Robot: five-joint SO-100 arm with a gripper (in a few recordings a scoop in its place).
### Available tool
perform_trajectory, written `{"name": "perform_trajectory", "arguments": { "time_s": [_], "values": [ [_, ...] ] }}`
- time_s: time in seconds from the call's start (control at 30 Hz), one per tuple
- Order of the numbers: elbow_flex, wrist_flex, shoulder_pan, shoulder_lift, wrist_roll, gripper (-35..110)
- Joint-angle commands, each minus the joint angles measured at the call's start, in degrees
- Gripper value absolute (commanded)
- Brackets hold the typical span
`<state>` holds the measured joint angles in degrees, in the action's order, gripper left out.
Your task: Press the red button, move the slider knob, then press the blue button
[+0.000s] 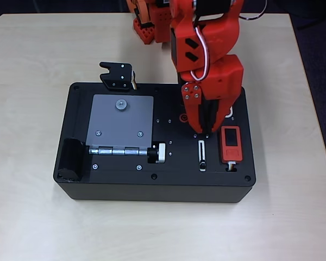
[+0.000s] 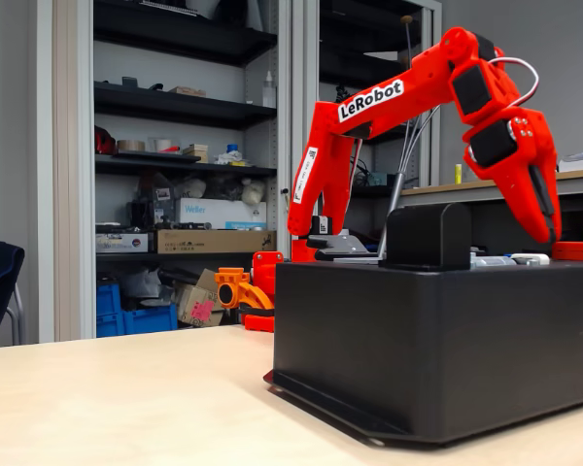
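Gripper (image 1: 207,132) looks clenched, tip poised just above the slot; bring it straight down behind the slider knob (image 1: 202,162), then drag along the track.

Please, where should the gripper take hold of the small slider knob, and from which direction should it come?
Probably from straight above. The slider knob is a tiny dark nub low in its narrow white-rimmed slot, which runs toward the box's front edge in the overhead view. Place the fingertips of the gripper on either side of it, or behind it, and move it along the slot.
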<state>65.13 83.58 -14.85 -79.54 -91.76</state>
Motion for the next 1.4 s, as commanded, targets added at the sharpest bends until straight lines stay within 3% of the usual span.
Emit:
{"name": "perform_trajectory", "arguments": {
  "time_s": [0.0, 0.07, 0.27, 0.4, 0.63, 1.37],
  "values": [
    [2.2, 0.7, -1.8, -7.1, -3.5, 10],
    [3.1, 2.0, -2.6, -8.5, -5.8, 15],
    [5.5, -3.8, -5.3, -11.3, -2.3, 78],
    [5.6, -3.8, -7.2, -11.3, -6.3, 102],
    [7.4, 0.5, -10.4, -12.2, -14.9, 103],
    [23.6, -2.2, -10.0, -22.5, -14.6, 103]
  ]
}}
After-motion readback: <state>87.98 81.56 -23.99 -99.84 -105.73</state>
